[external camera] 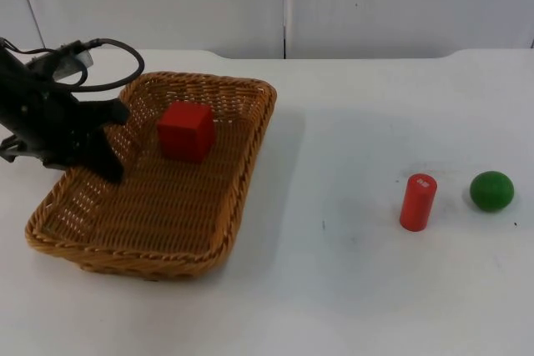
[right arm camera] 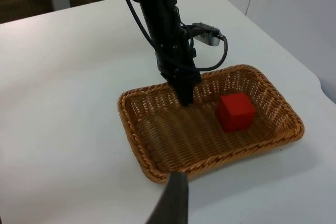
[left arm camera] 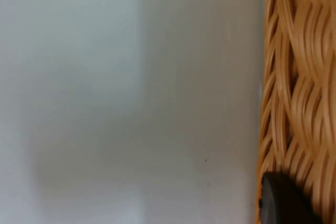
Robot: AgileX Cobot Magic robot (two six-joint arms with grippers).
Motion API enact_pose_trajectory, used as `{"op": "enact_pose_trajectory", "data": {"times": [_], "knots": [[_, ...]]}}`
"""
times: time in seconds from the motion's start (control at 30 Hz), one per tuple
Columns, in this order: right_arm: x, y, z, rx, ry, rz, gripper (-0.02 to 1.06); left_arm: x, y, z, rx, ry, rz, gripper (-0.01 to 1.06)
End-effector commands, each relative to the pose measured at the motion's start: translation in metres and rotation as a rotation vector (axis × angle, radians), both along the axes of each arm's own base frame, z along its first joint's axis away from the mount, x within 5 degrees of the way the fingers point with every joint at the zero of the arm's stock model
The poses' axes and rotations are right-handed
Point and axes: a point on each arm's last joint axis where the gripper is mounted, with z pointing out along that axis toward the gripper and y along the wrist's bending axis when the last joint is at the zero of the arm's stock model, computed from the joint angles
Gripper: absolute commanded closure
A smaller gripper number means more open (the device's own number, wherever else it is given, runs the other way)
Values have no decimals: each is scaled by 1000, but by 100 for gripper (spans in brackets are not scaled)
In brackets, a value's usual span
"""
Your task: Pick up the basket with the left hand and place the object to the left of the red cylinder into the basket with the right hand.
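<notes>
Top view: left end effector (external camera: 107,154) seemingly grips basket (external camera: 175,231) holding red cube (external camera: 186,131).

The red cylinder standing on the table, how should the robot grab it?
Probably from above, fingers closing on the round sides of the red cylinder near its top. It stands upright, so its top is open. The green ball sits apart on one side, so the gripper should have room.

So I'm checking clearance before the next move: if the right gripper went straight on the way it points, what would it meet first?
Probably the wicker basket: the right gripper's fingertip aims at its near rim, with the red cube beyond. Depth is unclear, so it might reach the white table just before it.
</notes>
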Motion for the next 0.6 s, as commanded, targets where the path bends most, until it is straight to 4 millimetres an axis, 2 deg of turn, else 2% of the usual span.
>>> {"op": "enact_pose_trajectory", "data": {"times": [0.0,0.23,0.33,0.47,0.5,0.53,0.57], "knots": [[0,-2,1,0,-17,-1,30,6,5,2,38,-57,8,105],[0,-2,1,0,-17,-1,30,6,5,2,37,-57,9,105],[0,-2,1,0,-17,-1,30,6,5,2,36,-56,8,100],[0,-2,1,0,-17,-1,30,5,4,2,28,-46,1,67],[0,-2,1,0,-17,-1,30,5,4,2,28,-46,1,67],[0,-2,1,0,-17,-1,30,5,4,2,25,-44,2,51],[0,-2,1,0,-17,-1,30,4,4,2,23,-41,3,42]]}}
